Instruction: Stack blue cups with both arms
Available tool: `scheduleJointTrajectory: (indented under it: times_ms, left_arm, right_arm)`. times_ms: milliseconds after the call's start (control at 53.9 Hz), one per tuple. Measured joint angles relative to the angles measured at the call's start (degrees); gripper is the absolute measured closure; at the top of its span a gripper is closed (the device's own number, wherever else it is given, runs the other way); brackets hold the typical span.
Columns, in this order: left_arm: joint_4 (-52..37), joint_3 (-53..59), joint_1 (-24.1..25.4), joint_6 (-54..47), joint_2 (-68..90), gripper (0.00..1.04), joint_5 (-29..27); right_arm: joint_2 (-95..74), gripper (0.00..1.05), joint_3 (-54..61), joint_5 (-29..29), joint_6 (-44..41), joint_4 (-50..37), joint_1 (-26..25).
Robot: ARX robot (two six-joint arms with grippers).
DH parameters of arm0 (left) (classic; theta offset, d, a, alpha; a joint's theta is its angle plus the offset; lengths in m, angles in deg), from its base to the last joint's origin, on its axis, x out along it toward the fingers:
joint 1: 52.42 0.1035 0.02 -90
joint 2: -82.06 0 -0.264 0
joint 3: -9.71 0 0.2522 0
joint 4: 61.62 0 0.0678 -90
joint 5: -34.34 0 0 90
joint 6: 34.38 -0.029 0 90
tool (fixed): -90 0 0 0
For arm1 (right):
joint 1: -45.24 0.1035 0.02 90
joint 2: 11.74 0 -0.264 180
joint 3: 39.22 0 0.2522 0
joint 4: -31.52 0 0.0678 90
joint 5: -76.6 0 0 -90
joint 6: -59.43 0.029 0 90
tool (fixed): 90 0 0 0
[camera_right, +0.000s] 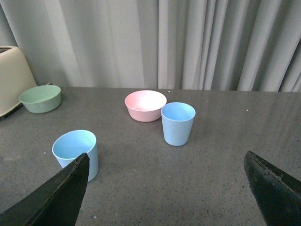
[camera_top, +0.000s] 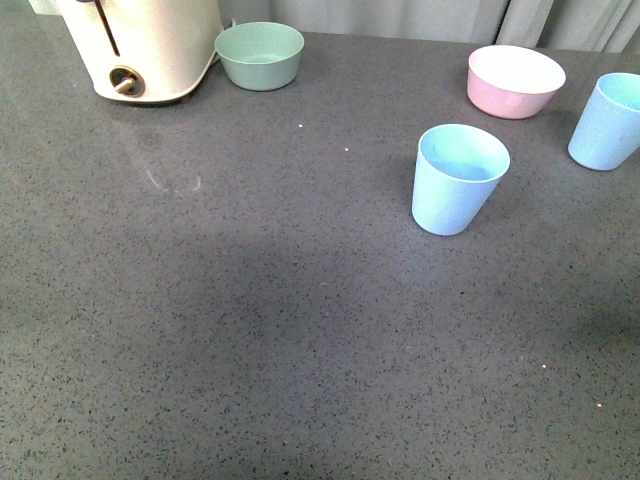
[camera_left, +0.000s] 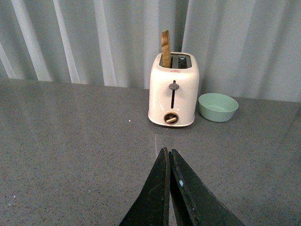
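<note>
Two pale blue cups stand upright and apart on the grey counter. One blue cup (camera_top: 459,178) is right of the middle; the other blue cup (camera_top: 609,121) is at the right edge of the front view. Neither arm shows in the front view. In the right wrist view the nearer cup (camera_right: 76,153) sits beside one finger and the farther cup (camera_right: 178,123) stands ahead. My right gripper (camera_right: 167,162) is open and empty, short of both cups. My left gripper (camera_left: 168,152) is shut and empty, pointing at the toaster; no cup shows in its view.
A cream toaster (camera_top: 140,45) with a slice in its slot (camera_left: 165,48) stands at the back left. A mint-green bowl (camera_top: 260,55) sits next to it. A pink bowl (camera_top: 515,80) sits at the back right between the cups. Grey curtains hang behind.
</note>
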Motion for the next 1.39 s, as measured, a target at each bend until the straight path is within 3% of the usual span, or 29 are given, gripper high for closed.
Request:
scheduleJointTrajectory:
  times_ms: [204, 297, 520, 780, 929, 1003, 1077, 1170, 1281, 1393]
  left_arm:
    - [3.67, 0.0, 0.0, 0.0, -3.93, 1.03, 0.0]
    - [12.7, -0.02, 0.0, -0.04, -11.13, 1.03, 0.0]
    - [13.35, -0.02, 0.0, -0.02, -13.05, 1.03, 0.0]
    - [13.38, -0.02, 0.0, -0.02, -13.05, 0.59, 0.0]
    - [13.38, -0.02, 0.0, -0.02, -13.05, 0.24, 0.0]
    - [13.38, -0.02, 0.0, -0.02, -13.05, 0.1, -0.02]
    - [13.4, -0.02, 0.0, -0.15, -13.07, 0.09, 0.04]
    - [13.4, -0.02, 0.0, -0.17, -13.07, 0.09, 0.0]
    - [13.4, -0.02, 0.0, -0.17, -13.07, 0.09, 0.0]
    - [13.4, -0.02, 0.0, -0.17, -13.07, 0.09, 0.0]
  right_arm:
    - [0.0, 0.09, 0.0, 0.0, 0.0, 0.0, 0.0]
    - [0.0, 0.09, -0.02, -0.02, 0.0, 0.0, 0.0]
    - [0.0, 0.09, 0.0, 0.0, 0.0, 0.0, 0.0]
    - [0.0, 0.09, 0.0, 0.0, 0.0, 0.0, 0.0]
    - [0.0, 0.09, -0.02, -0.04, 0.02, 0.02, 0.0]
    - [-5.25, 0.09, -3.8, -2.03, 3.26, 10.16, -0.28]
    - [-14.32, 0.09, -7.96, 0.24, 3.91, 16.33, -3.76]
    - [-24.81, 0.09, -13.05, 5.22, 1.75, 11.13, -10.16]
    - [-41.97, 0.09, -23.87, 9.7, -8.94, 5.35, -15.41]
    - [-57.59, 0.09, -32.13, 13.4, -21.18, 5.01, -16.04]
